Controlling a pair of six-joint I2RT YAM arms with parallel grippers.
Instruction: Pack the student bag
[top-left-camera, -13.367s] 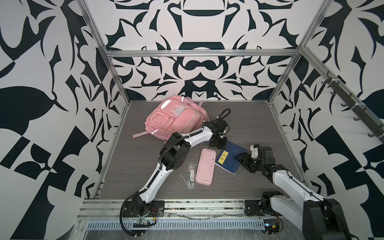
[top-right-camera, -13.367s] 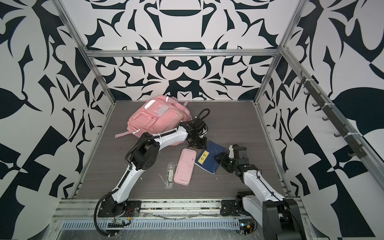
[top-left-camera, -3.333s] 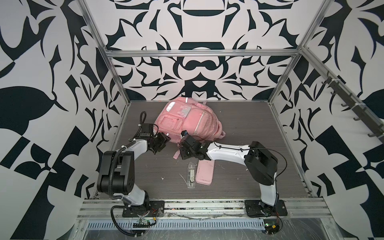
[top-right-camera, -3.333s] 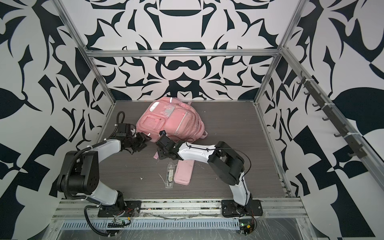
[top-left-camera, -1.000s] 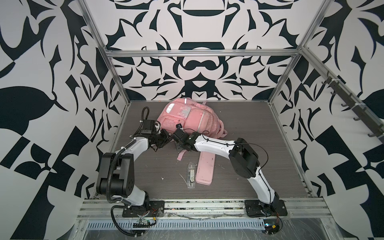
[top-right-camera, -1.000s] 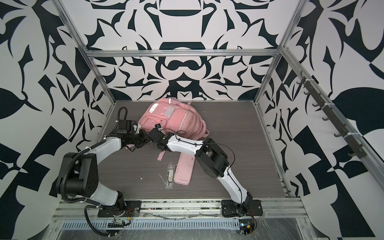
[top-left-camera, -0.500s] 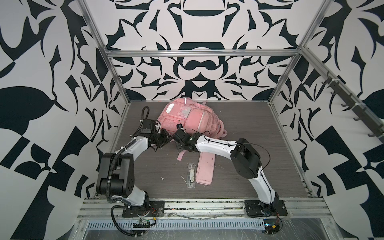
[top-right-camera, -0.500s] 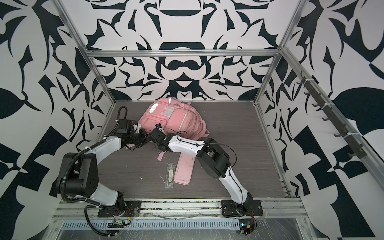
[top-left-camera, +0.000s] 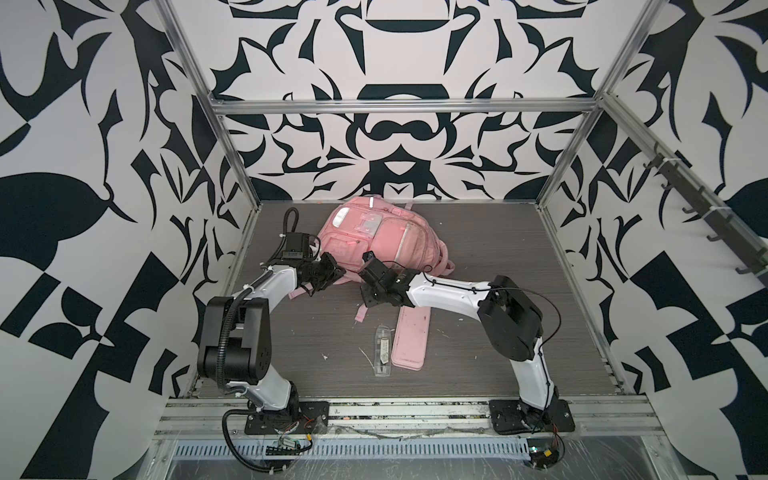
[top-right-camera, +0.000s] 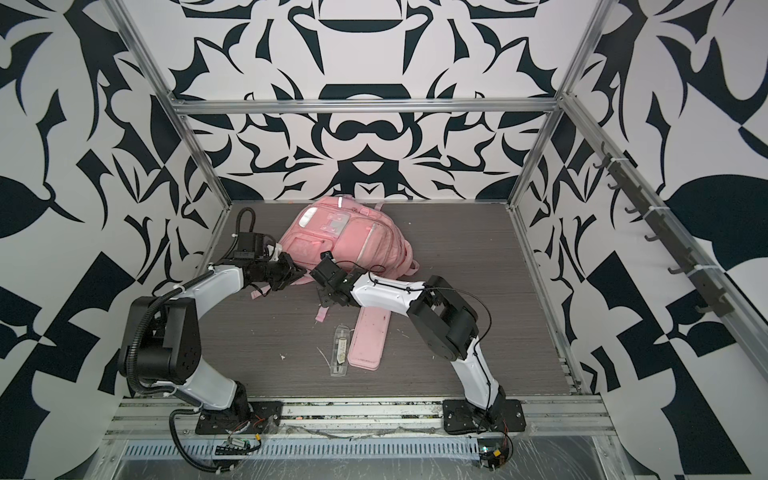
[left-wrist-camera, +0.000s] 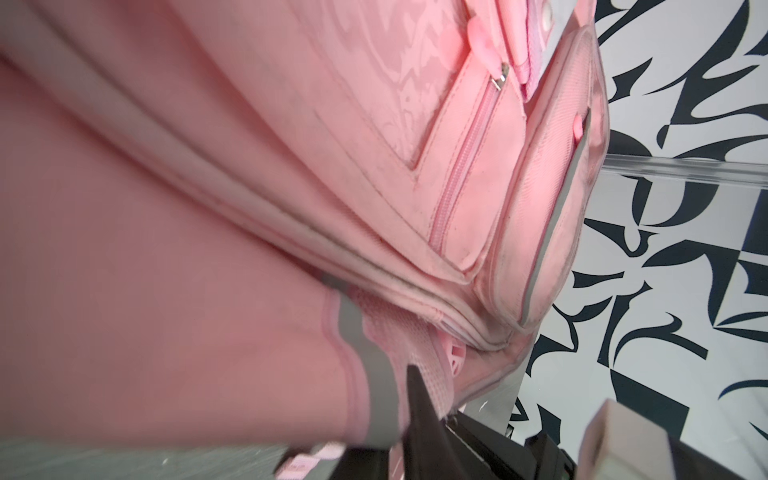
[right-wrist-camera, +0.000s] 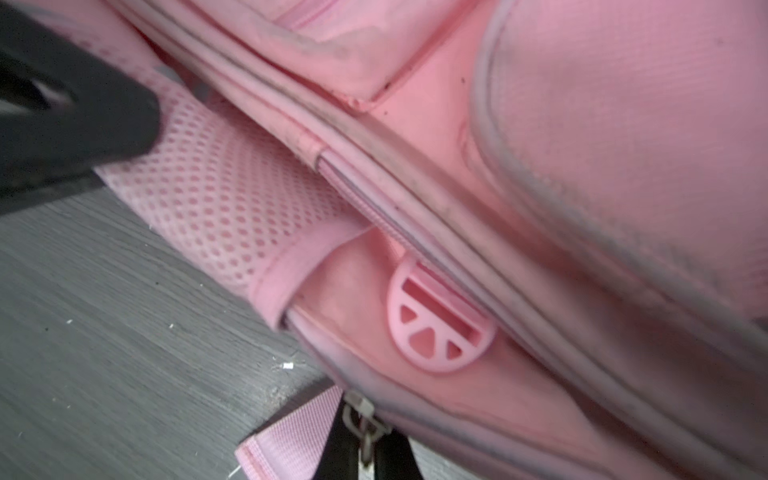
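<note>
Pink student bag (top-left-camera: 376, 239) seemingly zipped shut, contents hidden.

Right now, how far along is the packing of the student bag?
Done: blue notebook apparently packed. In hand: left gripper shut on the edge of the student bag, right gripper shut on its zipper pull. Remaining: pencil case and clear case lie on the table.

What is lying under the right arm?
The pencil case: its far end runs beneath the right arm in both top views; a backpack strap pokes out near its wrist. How far either reaches underneath is hidden.
</note>
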